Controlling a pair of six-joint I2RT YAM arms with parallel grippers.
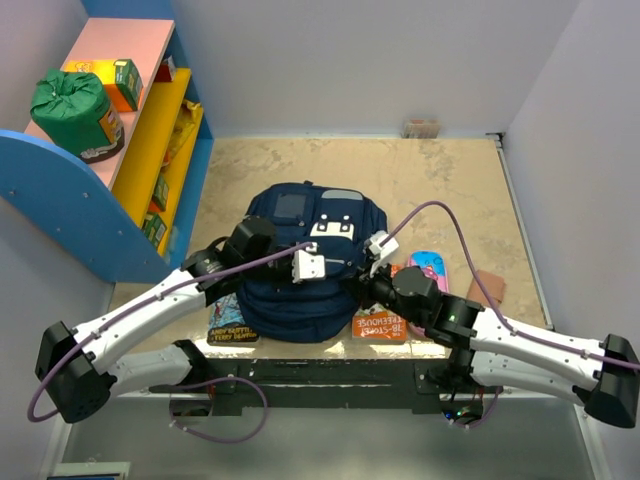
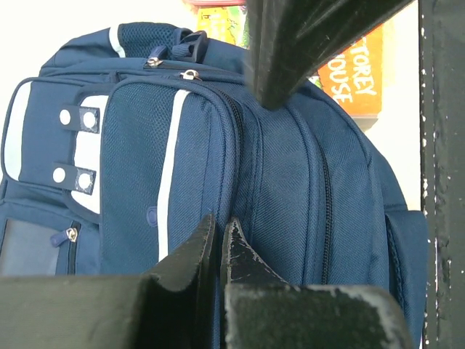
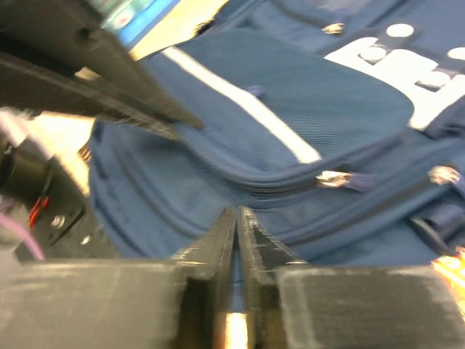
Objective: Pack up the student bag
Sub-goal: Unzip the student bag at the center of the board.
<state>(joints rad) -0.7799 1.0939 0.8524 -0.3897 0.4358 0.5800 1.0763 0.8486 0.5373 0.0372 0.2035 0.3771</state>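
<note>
The student bag (image 1: 290, 290), a navy backpack with white patches, lies flat on the table between both arms. My left gripper (image 1: 333, 268) rests on its middle. In the left wrist view that gripper (image 2: 220, 225) is shut, pinching blue fabric at the seam beside the front pocket (image 2: 145, 167). My right gripper (image 1: 353, 272) meets it from the right. Seen from the right wrist, the right gripper (image 3: 237, 212) is shut on nothing, just below a closed zipper with silver pulls (image 3: 330, 178).
An orange book (image 1: 380, 325) lies at the bag's right and another book (image 1: 232, 325) at its left. A pink pencil case (image 1: 428, 268) and a brown item (image 1: 487, 287) lie further right. A blue and yellow shelf (image 1: 150, 150) with a green sack (image 1: 72, 110) stands at the left.
</note>
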